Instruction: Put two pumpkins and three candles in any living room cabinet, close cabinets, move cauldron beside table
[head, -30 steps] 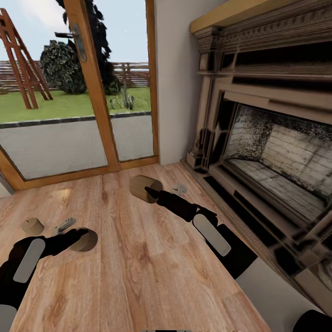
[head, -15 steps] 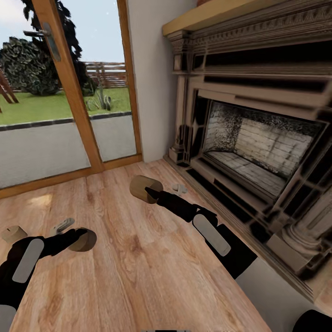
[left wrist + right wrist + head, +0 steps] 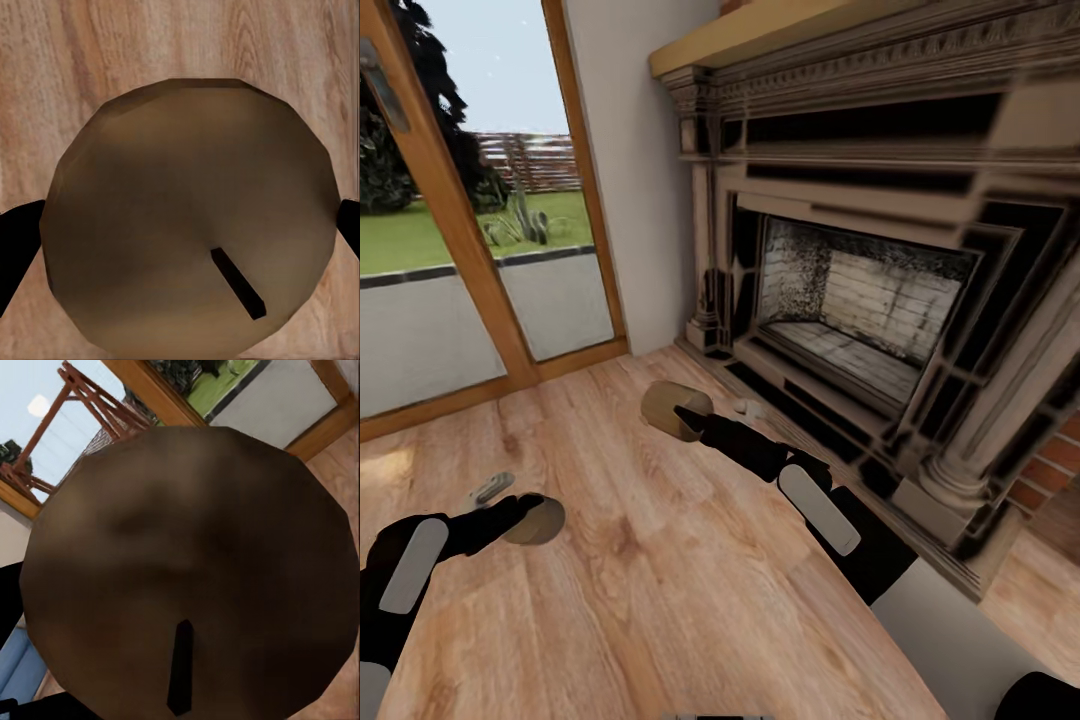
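Left gripper (image 3: 525, 512): clamped on a candle (image 3: 187, 217). Right gripper (image 3: 688, 415): clamped on a second candle (image 3: 191, 570), beside the fireplace (image 3: 860, 300). Step in hand: carrying both; next, likely finding the cabinet and opening a drawer.

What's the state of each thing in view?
left gripper: shut on a candle, wick end toward the wrist camera
right gripper: shut on another candle
fireplace: unlit, firebox empty
glass door: closed
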